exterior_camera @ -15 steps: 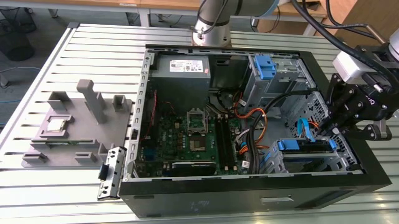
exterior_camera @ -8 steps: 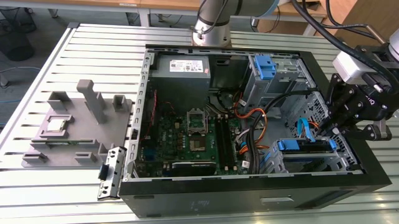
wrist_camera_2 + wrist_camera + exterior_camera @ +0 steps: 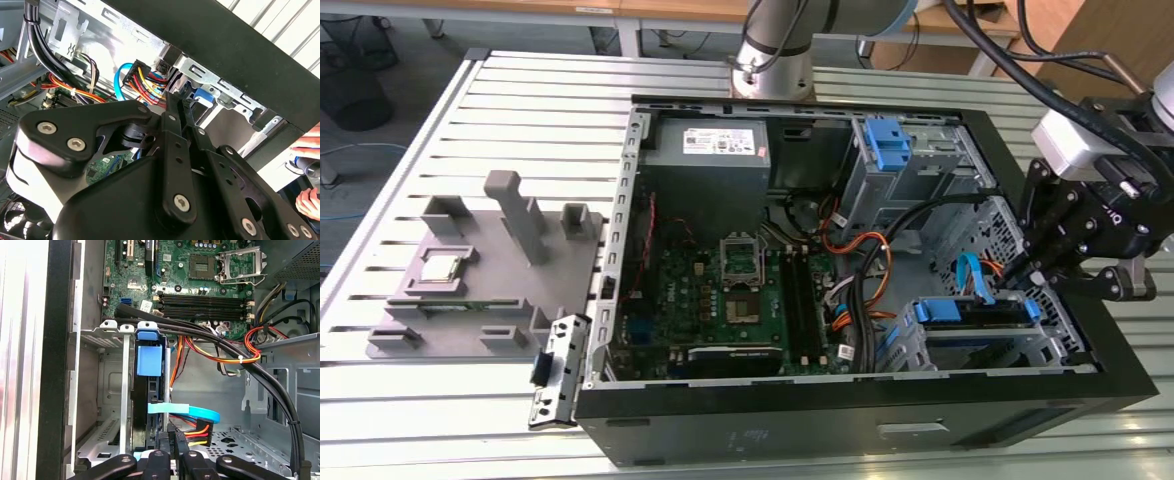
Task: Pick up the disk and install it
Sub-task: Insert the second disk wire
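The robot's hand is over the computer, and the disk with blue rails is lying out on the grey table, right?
Not quite. The gripper is over the computer, but the disk sits in the case's metal bay, as the exterior view shows.

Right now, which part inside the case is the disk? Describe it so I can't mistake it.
In the open black computer case, find the metal drive cage at the exterior view's lower right corner. The disk stands on edge there: a dark slab with blue rails, a flat blue cable beside it. The other blue bracket sits higher in that view.
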Robot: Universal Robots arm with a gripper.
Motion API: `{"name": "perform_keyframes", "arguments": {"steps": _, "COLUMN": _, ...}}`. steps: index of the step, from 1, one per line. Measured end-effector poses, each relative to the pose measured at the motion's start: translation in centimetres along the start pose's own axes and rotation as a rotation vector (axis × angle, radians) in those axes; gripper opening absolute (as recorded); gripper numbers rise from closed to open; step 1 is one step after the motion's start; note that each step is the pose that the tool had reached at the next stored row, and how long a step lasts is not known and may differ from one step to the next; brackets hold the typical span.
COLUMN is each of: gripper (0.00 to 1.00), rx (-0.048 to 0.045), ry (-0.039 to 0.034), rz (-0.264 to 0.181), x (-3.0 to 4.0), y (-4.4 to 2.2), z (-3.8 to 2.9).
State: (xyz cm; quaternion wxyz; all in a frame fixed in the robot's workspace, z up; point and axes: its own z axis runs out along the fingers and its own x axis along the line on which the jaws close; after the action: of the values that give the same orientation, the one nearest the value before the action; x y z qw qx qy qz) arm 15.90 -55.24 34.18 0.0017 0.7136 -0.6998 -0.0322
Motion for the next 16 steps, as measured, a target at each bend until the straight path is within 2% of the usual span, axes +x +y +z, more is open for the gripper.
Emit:
{"name": "perform_keyframes", "arguments": {"steps": 9, "gripper": 0.16, "rx": 0.0004, "ry": -0.0005, "rz": 0.0, "x": 0.06, "y": 0.02, "z": 0.03}}
{"name": "perform_keyframes", "arguments": {"steps": 16, "gripper": 0.16, "rx": 0.0178, "ry": -0.0003, "rz": -0.009, "x": 0.69, "y": 0.39, "z": 0.11}}
